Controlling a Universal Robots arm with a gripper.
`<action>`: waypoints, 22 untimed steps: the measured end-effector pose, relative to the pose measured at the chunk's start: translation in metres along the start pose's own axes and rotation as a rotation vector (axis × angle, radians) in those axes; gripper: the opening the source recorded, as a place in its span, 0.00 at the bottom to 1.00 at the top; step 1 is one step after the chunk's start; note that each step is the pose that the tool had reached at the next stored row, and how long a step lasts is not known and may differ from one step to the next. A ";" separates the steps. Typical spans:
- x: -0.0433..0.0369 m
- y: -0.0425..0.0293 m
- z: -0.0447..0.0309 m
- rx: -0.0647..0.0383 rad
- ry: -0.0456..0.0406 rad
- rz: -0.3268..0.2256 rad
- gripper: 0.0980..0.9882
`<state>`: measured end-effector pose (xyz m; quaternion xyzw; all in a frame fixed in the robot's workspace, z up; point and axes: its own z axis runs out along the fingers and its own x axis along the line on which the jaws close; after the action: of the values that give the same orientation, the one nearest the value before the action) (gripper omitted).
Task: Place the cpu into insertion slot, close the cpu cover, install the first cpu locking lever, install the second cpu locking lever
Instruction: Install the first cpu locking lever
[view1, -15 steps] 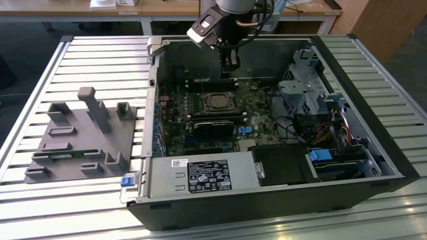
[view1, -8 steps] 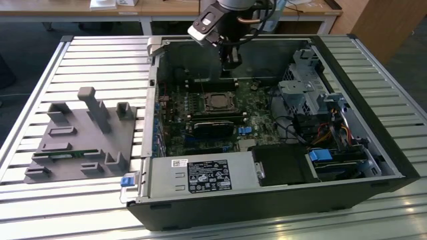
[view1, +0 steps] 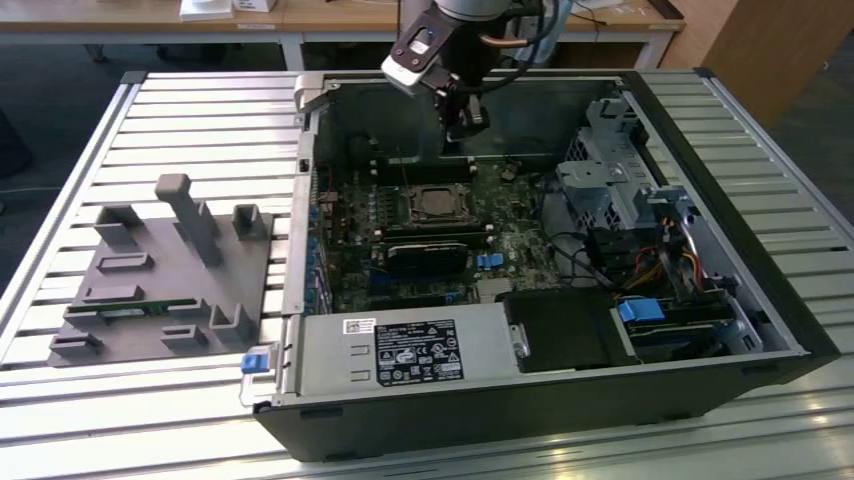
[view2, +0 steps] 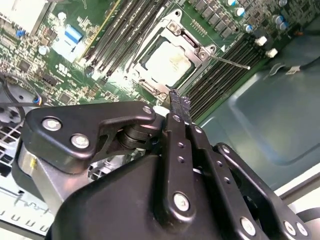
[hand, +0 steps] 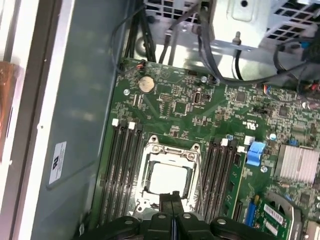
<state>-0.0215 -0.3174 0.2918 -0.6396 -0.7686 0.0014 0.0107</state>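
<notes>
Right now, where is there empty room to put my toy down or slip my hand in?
Free: the slatted table around the grey fixture, and the bare case panel beside the memory slots. Crowded: around the cpu, near the pincer, and the cabled drive bays.

Slatted metal table (view1: 200, 110), open black computer case (view1: 534, 415) on it, grey moulded holder (view1: 147, 300) alongside
</notes>
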 end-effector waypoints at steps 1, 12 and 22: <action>0.0000 0.0000 0.0000 0.000 -0.0002 -0.011 0.02; 0.0000 0.0000 0.0001 0.003 -0.0028 -0.179 0.02; 0.0000 0.0000 0.0001 0.005 -0.0048 -0.309 0.02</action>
<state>-0.0215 -0.3174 0.2917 -0.5137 -0.8579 0.0030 0.0104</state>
